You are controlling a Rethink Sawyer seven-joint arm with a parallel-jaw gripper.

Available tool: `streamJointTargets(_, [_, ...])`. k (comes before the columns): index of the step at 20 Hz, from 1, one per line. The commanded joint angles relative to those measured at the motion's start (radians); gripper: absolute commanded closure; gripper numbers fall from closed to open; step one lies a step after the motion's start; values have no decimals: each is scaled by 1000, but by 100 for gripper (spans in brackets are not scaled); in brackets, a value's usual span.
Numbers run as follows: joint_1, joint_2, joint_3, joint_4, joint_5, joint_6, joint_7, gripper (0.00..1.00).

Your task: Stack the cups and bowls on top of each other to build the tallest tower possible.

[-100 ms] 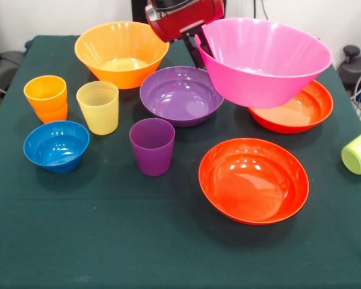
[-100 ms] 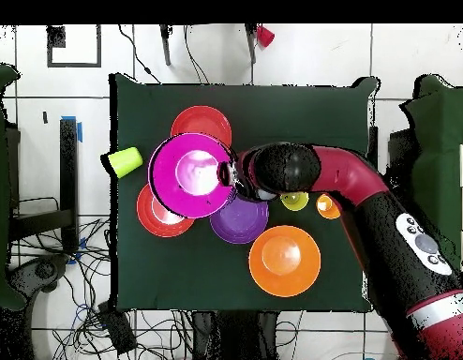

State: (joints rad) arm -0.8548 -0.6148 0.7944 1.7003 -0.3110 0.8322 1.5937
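Green-clothed table (image 1: pixel 108 241): gripper (image 1: pixel 200 47) pinches the pink bowl (image 1: pixel 262 60) by its rim, mouth tilted up, above one of two red-orange bowls (image 1: pixel 292 111).

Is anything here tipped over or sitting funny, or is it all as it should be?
Two things stand out. The lime green cup lies on its side at the table's edge, while the other cups stand upright. The pink bowl hangs tilted in the air, held at its rim by the gripper, above a red-orange bowl.
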Motion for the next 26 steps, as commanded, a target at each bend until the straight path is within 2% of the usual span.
streamJointTargets(1, [1,-20,-38,50,5,-53,57,100])
streamJointTargets(7, [-12,17,-46,32,-11,-57,25,100])
streamJointTargets(14, [-18,-23,-40,52,6,-48,47,100])
streamJointTargets(17, [-27,-57,-41,96,3,-61,60,100])
streamJointTargets(21, [-24,-90,-49,120,-5,-68,73,100])
streamJointTargets(26, [-21,-93,-59,134,-29,-107,72,100])
